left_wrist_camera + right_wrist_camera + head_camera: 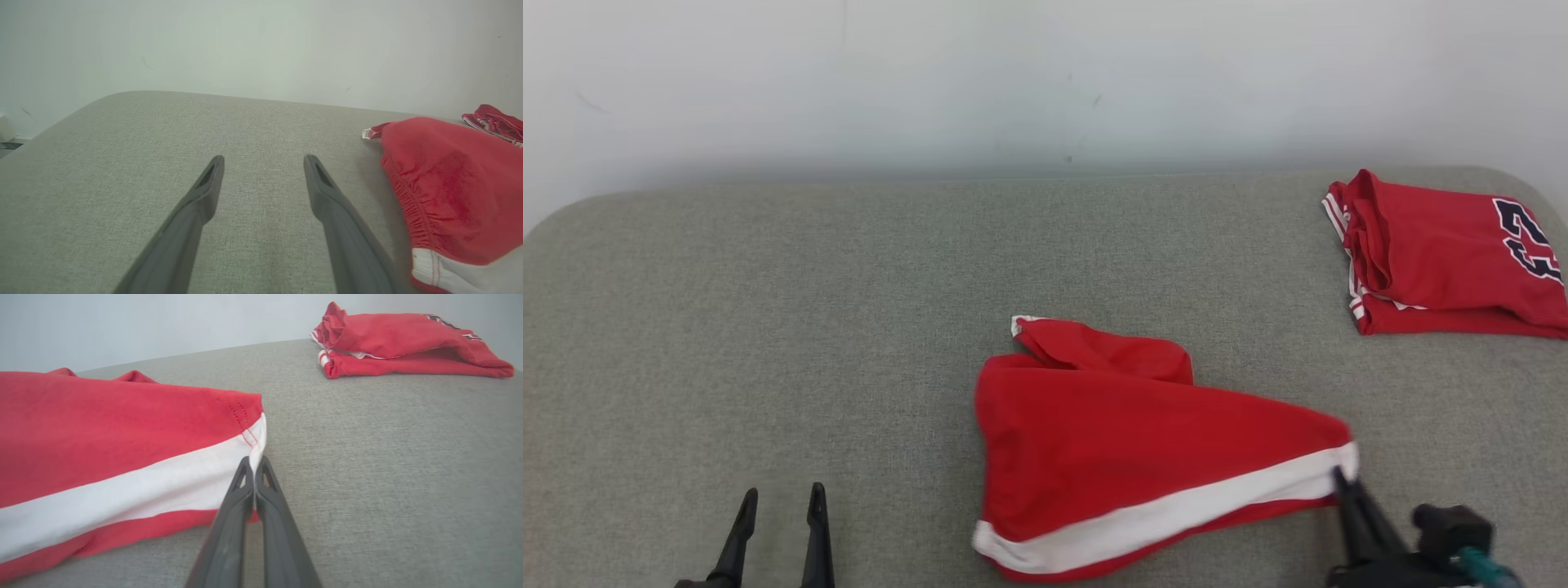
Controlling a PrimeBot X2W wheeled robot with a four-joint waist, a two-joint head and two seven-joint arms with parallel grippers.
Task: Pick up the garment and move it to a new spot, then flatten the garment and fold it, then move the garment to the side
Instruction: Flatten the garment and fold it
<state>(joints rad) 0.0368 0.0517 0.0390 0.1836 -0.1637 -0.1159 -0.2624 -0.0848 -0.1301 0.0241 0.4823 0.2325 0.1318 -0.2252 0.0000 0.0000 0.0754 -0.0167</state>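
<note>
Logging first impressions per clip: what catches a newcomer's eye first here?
A rumpled red garment with a white band lies in the middle of the grey table, its right corner pinched in the shut right gripper. A folded red garment with dark numerals sits at the far right; the open left gripper hovers at lower left.

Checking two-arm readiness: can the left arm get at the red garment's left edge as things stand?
Probably yes: the left gripper is open, the red garment lies close to its right, and nothing stands on the table between them.
</note>
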